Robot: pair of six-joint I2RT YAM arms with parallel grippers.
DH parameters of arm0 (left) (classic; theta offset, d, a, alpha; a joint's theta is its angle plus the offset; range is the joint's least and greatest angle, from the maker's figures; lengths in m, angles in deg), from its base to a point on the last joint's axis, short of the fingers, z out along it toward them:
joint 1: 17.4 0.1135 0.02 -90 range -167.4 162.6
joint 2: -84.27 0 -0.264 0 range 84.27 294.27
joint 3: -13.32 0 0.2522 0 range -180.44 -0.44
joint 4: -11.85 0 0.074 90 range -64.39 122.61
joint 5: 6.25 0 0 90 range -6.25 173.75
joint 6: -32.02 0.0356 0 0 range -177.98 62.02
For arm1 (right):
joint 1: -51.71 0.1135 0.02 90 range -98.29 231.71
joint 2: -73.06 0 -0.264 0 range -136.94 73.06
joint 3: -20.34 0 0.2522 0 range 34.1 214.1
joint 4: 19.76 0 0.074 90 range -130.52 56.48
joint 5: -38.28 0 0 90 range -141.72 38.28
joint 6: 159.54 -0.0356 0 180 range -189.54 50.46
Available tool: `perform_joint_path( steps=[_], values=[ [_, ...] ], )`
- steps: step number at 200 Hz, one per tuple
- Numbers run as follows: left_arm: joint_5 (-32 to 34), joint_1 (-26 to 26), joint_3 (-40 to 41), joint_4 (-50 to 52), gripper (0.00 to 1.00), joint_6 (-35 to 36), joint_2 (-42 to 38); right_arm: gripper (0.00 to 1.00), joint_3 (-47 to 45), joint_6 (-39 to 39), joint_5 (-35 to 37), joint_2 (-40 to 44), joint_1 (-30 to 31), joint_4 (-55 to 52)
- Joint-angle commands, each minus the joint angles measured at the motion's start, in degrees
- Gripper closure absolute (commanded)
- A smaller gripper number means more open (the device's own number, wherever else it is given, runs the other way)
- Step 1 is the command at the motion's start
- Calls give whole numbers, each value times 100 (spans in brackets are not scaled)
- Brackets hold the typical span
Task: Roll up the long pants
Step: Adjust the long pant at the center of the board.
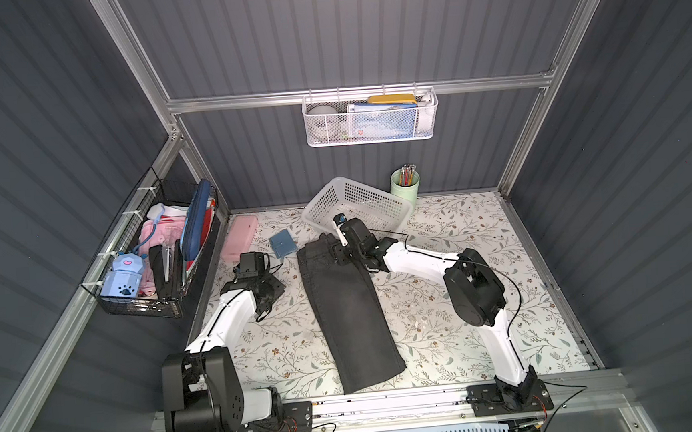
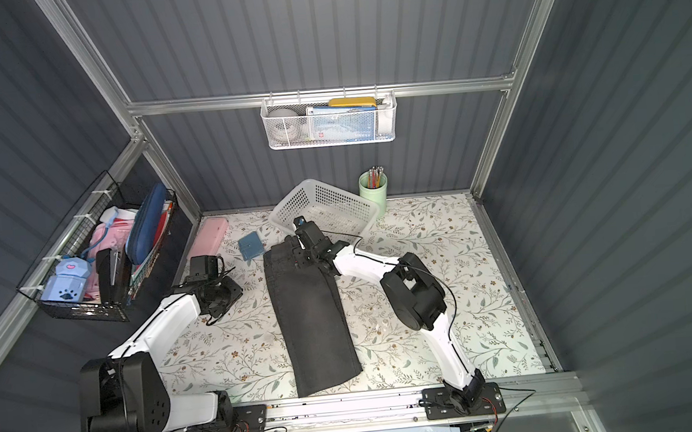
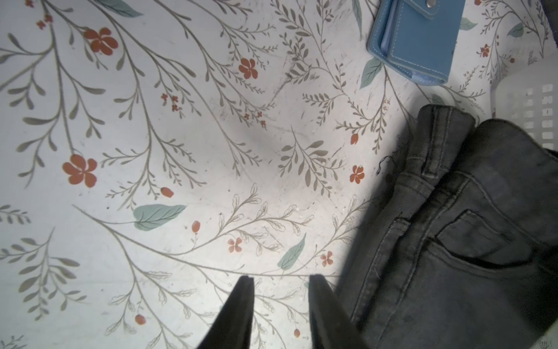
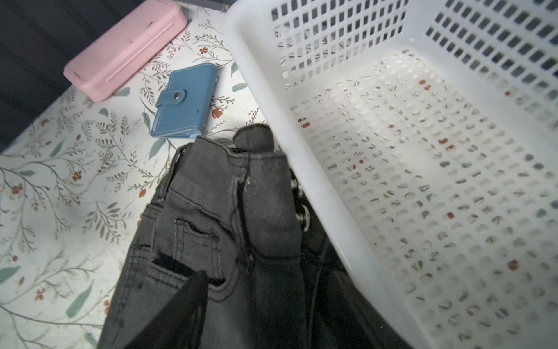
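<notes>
The long pants lay folded lengthwise down the middle of the worktop, waistband touching an empty white basket at the back edge. Beside it, a green cup held pencils. The right gripper hung spread over the waistband. The left gripper gaped above bare worktop.

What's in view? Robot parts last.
pants: 1, charcoal, flat down the table's middle, waist at the basket
basket: 1, white, empty, table's far side
wallet: 1, blue, table, left of the waist
case: 1, pink, table's far left edge
cup: 1, green, holds pencils, beside basket
wall basket: 1, white mesh, back rail, filled
wire basket: 1, black, left wall, filled
table: 1, floral
left gripper: 1, black, open, over bare table beside pants
right gripper: 1, black, over the pants' waist
</notes>
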State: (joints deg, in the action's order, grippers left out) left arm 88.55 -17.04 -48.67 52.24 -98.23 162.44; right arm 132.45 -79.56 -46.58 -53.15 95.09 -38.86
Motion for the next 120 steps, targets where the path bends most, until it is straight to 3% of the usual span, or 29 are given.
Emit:
perform_joint_path(
  steps=[1, 32, 53, 70, 91, 120],
  values=[
    [85, 0, -28, 140, 66, 6, -28, 28, -46, 147, 258, 284, -40, -229],
    [-161, -25, -162, 119, 68, 320, -40, 30, -205, 524, -298, 783, -9, -511],
    [-354, -238, -426, 179, 69, 601, 55, 31, -242, 263, -72, 989, -4, -1306],
    [-473, -558, -704, 242, 71, 885, 161, 30, -802, 182, -156, 1356, 4, -1365],
    [-1217, -935, -954, -37, 77, 1341, 401, 33, -1527, -38, -232, 1730, -20, -1289],
    [-2143, -1386, -1055, -535, 86, 1716, 806, 43, -2258, 18, -1274, 1777, -9, -440]
  ],
)
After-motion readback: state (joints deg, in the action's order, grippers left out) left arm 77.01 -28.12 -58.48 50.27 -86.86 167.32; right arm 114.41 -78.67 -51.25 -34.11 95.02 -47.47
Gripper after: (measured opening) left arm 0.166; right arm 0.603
